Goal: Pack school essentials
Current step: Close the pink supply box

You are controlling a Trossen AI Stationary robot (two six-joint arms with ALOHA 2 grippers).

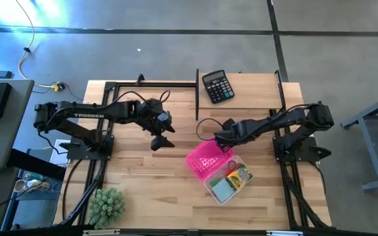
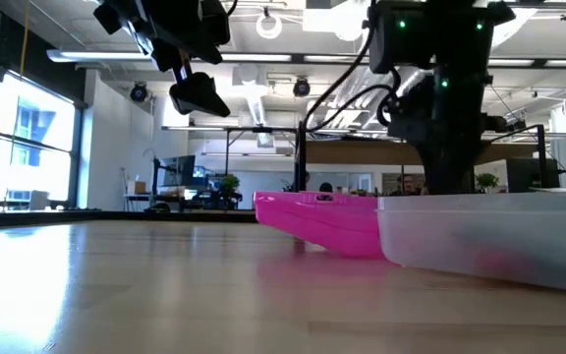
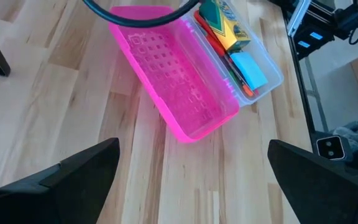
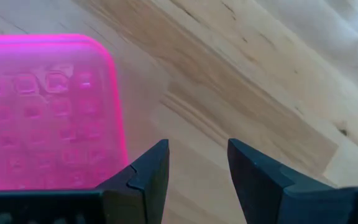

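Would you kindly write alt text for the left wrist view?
An open clear case with its pink lid folded out lies on the wooden table, holding a crayon box and blue notepad; the left gripper hangs open above.

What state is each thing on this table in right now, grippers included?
Case: open, holding stationery.
Pink lid: swung open, lying on the table.
Crayon box: inside the case.
Notepad: inside the case.
Left gripper: open, empty, raised.
Right gripper: partly open, empty, at the lid's edge.
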